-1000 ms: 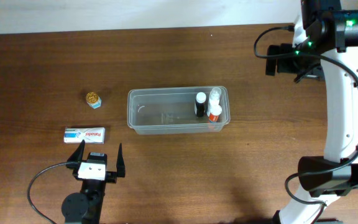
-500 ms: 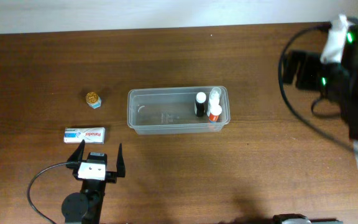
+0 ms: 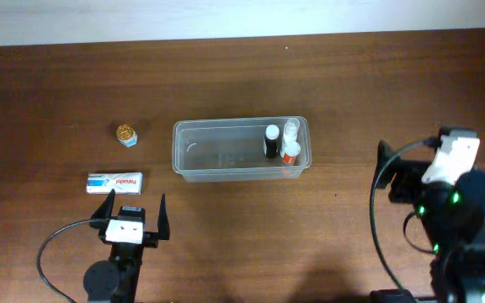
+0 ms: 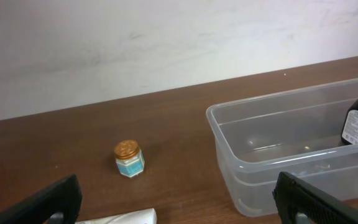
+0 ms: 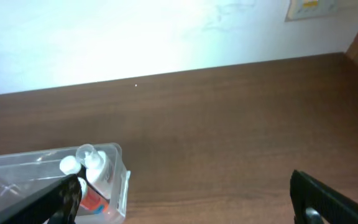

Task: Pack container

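1. The container (image 3: 217, 153) sits mid-table (image 3: 352, 84), upright, with its long side running left to right.
2. Three bottles stand at its right end. The dark bottle (image 3: 271, 140) has a white cap. Just right of it are the red-label bottle (image 3: 290, 153) on the near side and the clear bottle (image 3: 291, 128) on the far side.
3. Left of the container and well apart from it we see a small jar (image 3: 125, 134) with a gold lid. Nearer than the jar, a white-and-blue box (image 3: 114, 182) lies flat.
4. The left tool (image 3: 135, 208) is at the near left, just on the near side of the box. Its fingers are spread wide and it grips nothing.
5. The right tool (image 5: 185, 190) is well off to the container's right. Its wrist view shows both fingers far apart with nothing between them. The container's right end is at the left of that view.
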